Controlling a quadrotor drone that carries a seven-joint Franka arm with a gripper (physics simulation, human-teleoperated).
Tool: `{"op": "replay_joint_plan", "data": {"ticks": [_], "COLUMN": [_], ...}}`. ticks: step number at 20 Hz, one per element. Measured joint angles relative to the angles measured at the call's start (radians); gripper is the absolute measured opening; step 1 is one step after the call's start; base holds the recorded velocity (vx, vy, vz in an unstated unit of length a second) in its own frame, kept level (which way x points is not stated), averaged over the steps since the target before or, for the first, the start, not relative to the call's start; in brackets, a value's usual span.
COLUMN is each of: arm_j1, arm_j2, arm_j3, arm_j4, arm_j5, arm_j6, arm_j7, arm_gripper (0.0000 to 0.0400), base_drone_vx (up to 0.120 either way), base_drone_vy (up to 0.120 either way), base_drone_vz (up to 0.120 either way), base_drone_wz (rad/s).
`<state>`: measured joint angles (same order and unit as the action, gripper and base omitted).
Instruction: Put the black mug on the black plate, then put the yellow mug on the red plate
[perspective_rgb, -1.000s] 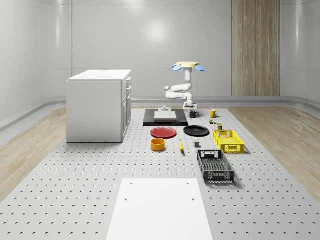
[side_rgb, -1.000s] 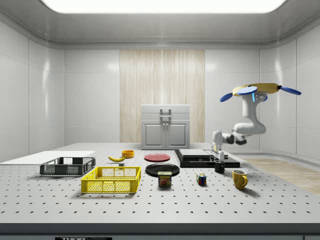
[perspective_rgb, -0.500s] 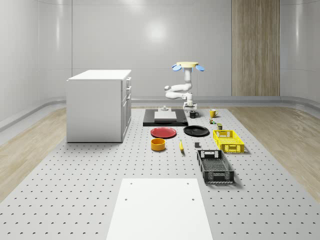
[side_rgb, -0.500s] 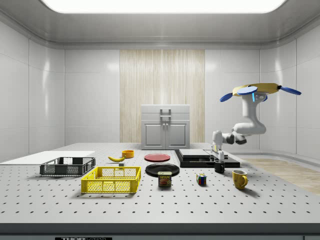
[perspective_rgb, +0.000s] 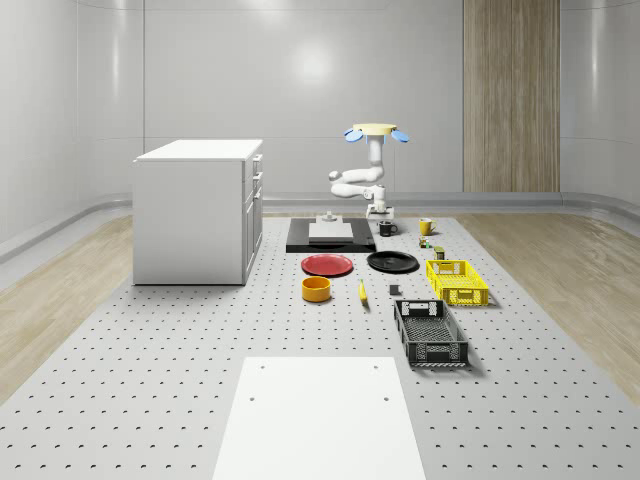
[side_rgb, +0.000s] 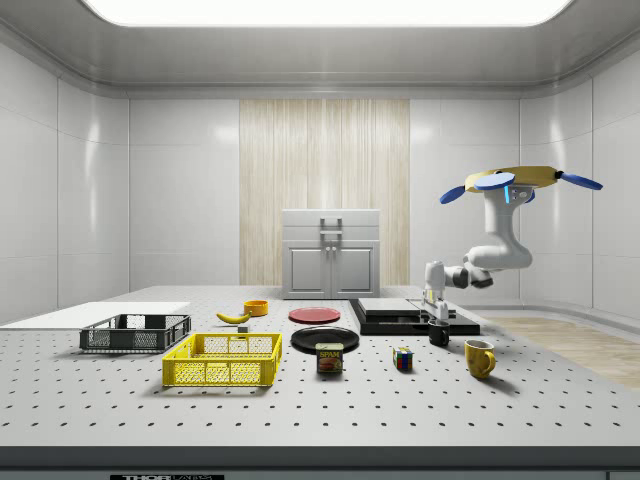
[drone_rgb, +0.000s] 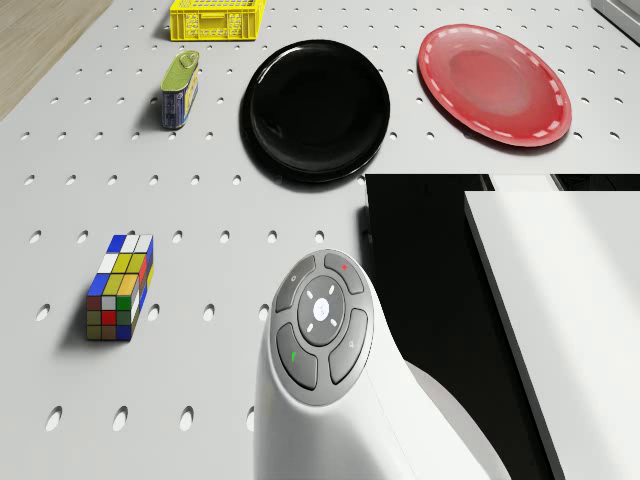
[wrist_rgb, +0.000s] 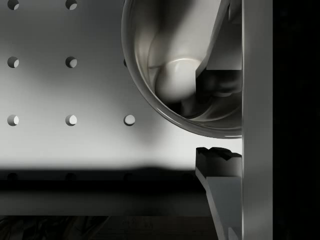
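From the whole-scene view, I hovered with my drone body (perspective_rgb: 377, 130) above the far end of the grey perforated table (perspective_rgb: 180, 370), and my arm reached down to the small glossy black mug (perspective_rgb: 386, 229), beside the flat black platform (perspective_rgb: 330, 237).

In the side view, my claw (side_rgb: 436, 318) was directly over the black mug (side_rgb: 439, 335); the round yellow ceramic mug (side_rgb: 479, 358) stood near it, toward that view's right.

From the drone view, the round black plate (drone_rgb: 316, 108) and the round red plate (drone_rgb: 494, 85) lay bare, side by side.

In the wrist view, one finger (wrist_rgb: 218, 50) was inside the mug's rim and the other outside, straddling the wall; I cannot tell whether they already pressed it.
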<state>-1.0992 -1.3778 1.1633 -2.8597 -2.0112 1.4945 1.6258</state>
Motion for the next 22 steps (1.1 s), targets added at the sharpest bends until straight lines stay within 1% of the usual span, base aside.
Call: {"op": "replay_joint_plan", "data": {"ticks": [4,8,11,17,22], "arm_j1": [-0.002,-0.004,-0.005,-0.006,-0.010], "arm_j2": [-0.005,-0.010,-0.011,-0.013,-0.020], "arm_j3": [0.001,0.004,0.026,0.087,0.109], "arm_j4": [0.000,0.000,-0.006,-0.020,-0.024], "arm_j5": [0.003,0.006,0.028,0.088,0.111], "arm_j6": [0.005,0.009,0.002,-0.017,-0.016], "arm_j7": [0.002,0.004,0.007,0.016,0.021], "arm_gripper": [0.0120,0.0114,0.0112,0.0110,0.0110], "base_drone_vx": [0.000,0.000,0.000,0.000,0.112], "base_drone_vy": [0.000,0.000,0.000,0.000,0.000], "base_drone_vz": [0.000,0.000,0.000,0.113,0.120], "base_drone_wz": [0.000,0.000,0.000,0.000,0.000]}}
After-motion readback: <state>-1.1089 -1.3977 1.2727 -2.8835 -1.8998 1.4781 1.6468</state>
